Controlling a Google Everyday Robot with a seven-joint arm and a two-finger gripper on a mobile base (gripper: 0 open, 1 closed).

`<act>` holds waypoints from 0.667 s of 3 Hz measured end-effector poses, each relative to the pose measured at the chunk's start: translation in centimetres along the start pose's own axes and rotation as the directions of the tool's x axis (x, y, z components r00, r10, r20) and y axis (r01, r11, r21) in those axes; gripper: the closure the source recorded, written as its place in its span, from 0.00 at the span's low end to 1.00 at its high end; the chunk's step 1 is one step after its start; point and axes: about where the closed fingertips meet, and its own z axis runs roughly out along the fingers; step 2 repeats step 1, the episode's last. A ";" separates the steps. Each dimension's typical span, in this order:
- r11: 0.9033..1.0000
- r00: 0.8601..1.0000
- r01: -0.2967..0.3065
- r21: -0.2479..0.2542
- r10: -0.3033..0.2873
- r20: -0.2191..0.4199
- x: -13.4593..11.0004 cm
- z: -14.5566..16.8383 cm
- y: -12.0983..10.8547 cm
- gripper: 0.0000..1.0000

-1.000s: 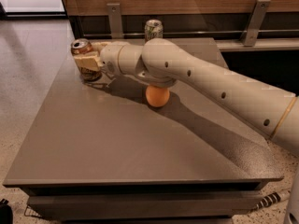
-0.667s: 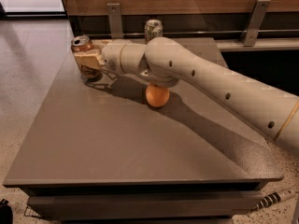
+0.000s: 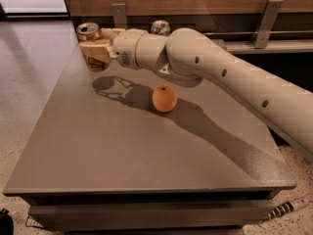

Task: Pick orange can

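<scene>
The orange can (image 3: 89, 32), copper-orange with a silver top, is held at the table's far left corner. My gripper (image 3: 98, 52) is shut around the can's body, with pale fingers (image 3: 93, 49) wrapped over its sides, so only the top and a bit of the bottom show. The can hangs a little above the grey table (image 3: 122, 151), and its shadow (image 3: 104, 84) lies apart from it on the tabletop. My arm (image 3: 220, 77) reaches in from the right across the back of the table.
A round orange fruit (image 3: 164, 99) sits mid-table, just in front of my arm. A pale can (image 3: 160, 27) stands at the back edge behind my wrist. A wooden wall with metal brackets (image 3: 268, 18) runs behind the table. Floor lies to the left.
The gripper has risen with the orange can in it. The can has come off the tabletop and its shadow now lies separate below it. The fruit and the pale can have not moved.
</scene>
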 end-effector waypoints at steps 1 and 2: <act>0.999 0.999 0.036 0.008 -0.036 0.014 -2.9 -1.4 0.1 1.00; 0.999 0.999 0.036 0.008 -0.036 0.014 -2.9 -1.4 0.1 1.00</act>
